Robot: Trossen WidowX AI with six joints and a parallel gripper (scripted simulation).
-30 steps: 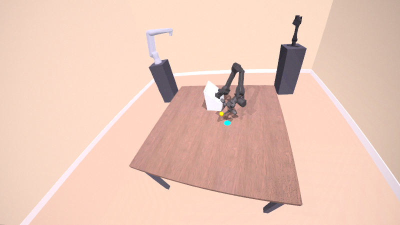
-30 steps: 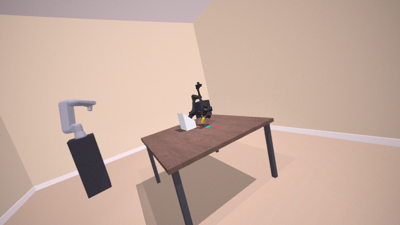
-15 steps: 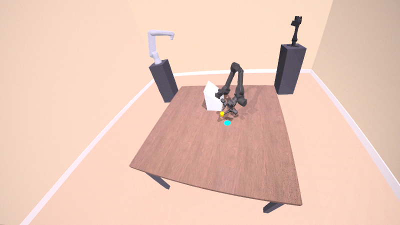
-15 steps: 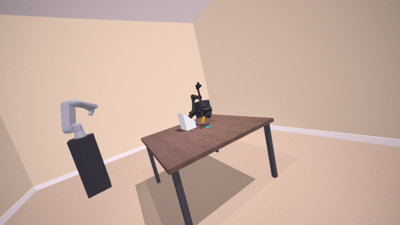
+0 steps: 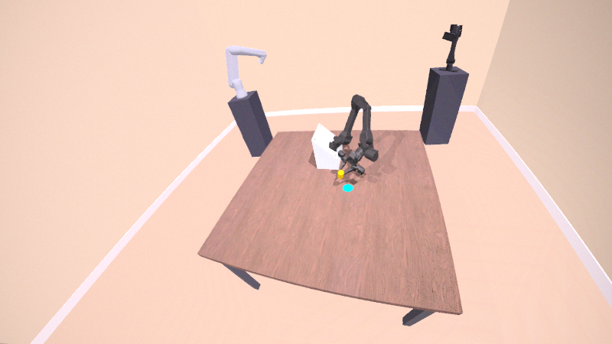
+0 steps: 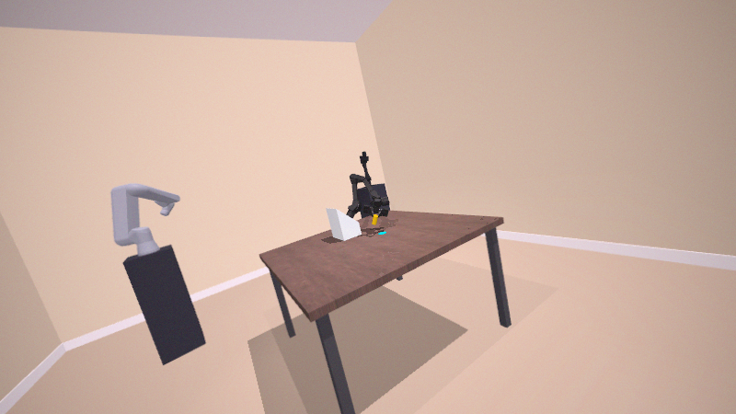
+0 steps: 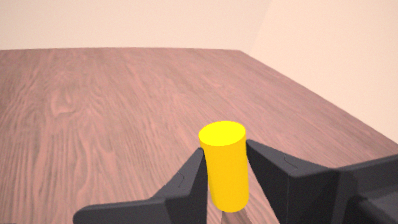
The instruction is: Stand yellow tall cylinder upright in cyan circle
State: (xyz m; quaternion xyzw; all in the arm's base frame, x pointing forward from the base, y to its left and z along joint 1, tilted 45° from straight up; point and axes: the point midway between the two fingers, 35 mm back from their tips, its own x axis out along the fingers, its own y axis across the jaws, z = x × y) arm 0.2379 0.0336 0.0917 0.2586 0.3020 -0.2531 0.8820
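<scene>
The yellow tall cylinder [image 5: 340,174] [image 6: 374,219] [image 7: 227,172] is held nearly upright, with a slight tilt in the exterior view. My gripper [image 5: 341,170] [image 6: 375,214] [image 7: 224,148] is shut on it, one finger on each side in the wrist view. The cylinder appears to hang a little above the table, behind the circle. The cyan circle [image 5: 347,187] [image 6: 382,233] lies flat on the table; it does not show in the wrist view. The cylinder is not over the circle.
A white block with a sloped face [image 5: 327,158] [image 6: 343,226] stands on the wooden table [image 5: 325,231] [image 6: 329,278] close beside the gripper and arm. A pale arm [image 5: 232,68] and another black arm [image 5: 451,51] stand on dark pedestals beyond the table.
</scene>
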